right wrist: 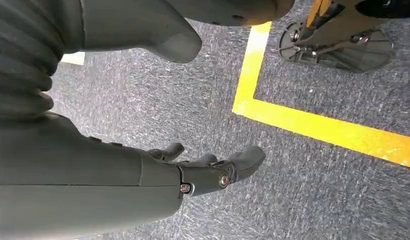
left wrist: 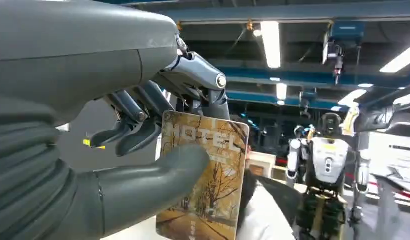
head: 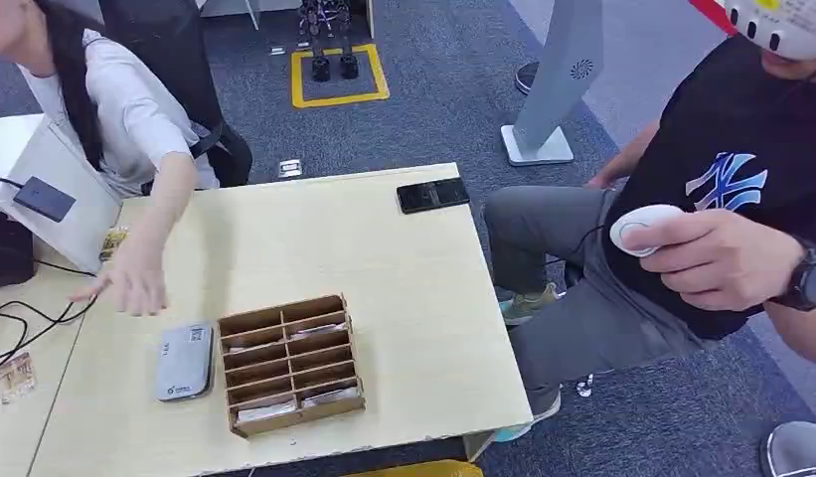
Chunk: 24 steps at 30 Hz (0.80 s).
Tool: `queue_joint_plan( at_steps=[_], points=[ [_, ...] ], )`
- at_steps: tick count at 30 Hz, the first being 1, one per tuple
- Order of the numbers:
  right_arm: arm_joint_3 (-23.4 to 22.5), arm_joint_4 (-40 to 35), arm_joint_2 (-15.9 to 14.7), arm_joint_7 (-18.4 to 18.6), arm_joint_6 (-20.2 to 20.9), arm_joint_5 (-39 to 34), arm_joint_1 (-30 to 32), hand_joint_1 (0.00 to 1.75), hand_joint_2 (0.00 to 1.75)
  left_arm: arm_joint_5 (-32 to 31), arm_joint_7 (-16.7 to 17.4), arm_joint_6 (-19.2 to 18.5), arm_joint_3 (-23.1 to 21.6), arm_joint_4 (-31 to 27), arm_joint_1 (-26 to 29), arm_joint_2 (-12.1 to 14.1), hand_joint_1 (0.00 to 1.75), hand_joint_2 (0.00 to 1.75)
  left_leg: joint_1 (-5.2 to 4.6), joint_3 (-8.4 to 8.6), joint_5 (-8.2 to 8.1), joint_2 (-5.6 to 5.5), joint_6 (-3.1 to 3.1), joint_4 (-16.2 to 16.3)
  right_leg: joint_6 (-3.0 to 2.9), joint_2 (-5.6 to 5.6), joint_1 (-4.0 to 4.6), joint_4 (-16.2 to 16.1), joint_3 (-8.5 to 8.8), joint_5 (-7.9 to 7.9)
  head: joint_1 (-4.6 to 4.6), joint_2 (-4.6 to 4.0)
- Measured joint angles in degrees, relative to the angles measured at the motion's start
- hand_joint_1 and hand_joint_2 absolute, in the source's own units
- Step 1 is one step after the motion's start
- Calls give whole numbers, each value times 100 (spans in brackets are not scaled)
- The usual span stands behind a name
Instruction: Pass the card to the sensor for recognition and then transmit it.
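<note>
Holding the card (left wrist: 205, 180) tight is our job right now, and our left hand (left wrist: 143, 135) has it pinched between the thick thumb and the dark fingers (left wrist: 138, 117), lifted up high with the ceiling lights behind it. We think the next good move is to bring the card down slowly and lay its flat face just over the grey sensor (head: 183, 361), which sits on the tabletop (head: 404, 288) right beside the wooden box (head: 290, 363) with its little slots. We should keep the card flat and hold it by one edge, so our thumb does not cover too much of it. We should also watch out for the person's hand (head: 133, 280) reaching over the tabletop near the sensor, so we do not bump it. The card is a small flat rectangle with rounded corners. It has a golden picture of trees along a path, and the word HOTEL in big letters near one end. It looks thin and smooth, so it could slip if we loosen our hold. Our right hand (right wrist: 203, 172) hangs down over the grey carpet with its fingers curled a little and nothing in them.
</note>
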Motion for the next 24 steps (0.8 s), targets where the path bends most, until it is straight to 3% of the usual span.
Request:
queue_joint_plan(
  at_steps=[4, 7, 9, 14, 18, 24],
  points=[
    [0, -7, 15, 17, 0, 50, -32, 0, 175, -1732, 354, 869, -774, 722, -767, -516, 175, 175, -15, 1, 5, -31, 9, 0, 7, -32, -14, -3, 5, -4, 0, 0],
    [0, -9, 24, 17, 0, 101, -68, 0, 175, -2932, 805, 1640, -1539, 1553, -1332, -982, 175, 175, -15, -3, 15, -35, 18, 1, 12, -38, -13, -3, 9, 6, 0, 0],
    [0, -9, 24, 18, 9, 155, -74, 0, 175, -3571, 1172, 1933, -1928, 2059, -1683, -1295, 175, 175, -15, -5, 19, -35, 18, 2, 17, -37, -13, -3, 11, 14, 7, 0],
    [0, -9, 24, 35, 26, 251, -89, 0, 175, -4545, 1755, 2281, -2401, 3037, -2410, -1968, 175, 175, -23, -8, 27, -30, 28, 6, 24, -28, -19, -5, 4, 23, 0, 0],
    [0, -9, 24, 35, 26, 251, -89, 0, 175, -4849, 1805, 2312, -2483, 3489, -2682, -2326, 175, 175, -25, -8, 26, -21, 28, 7, 25, -18, -22, -5, 2, 23, 2, 0],
    [0, -9, 24, 35, 42, 284, -85, 0, 175, -4902, 1761, 2319, -2500, 3829, -2813, -2581, 175, 175, -24, -9, 25, -2, 28, 6, 26, 0, -21, -4, -7, 25, 0, 0]
  ],
)
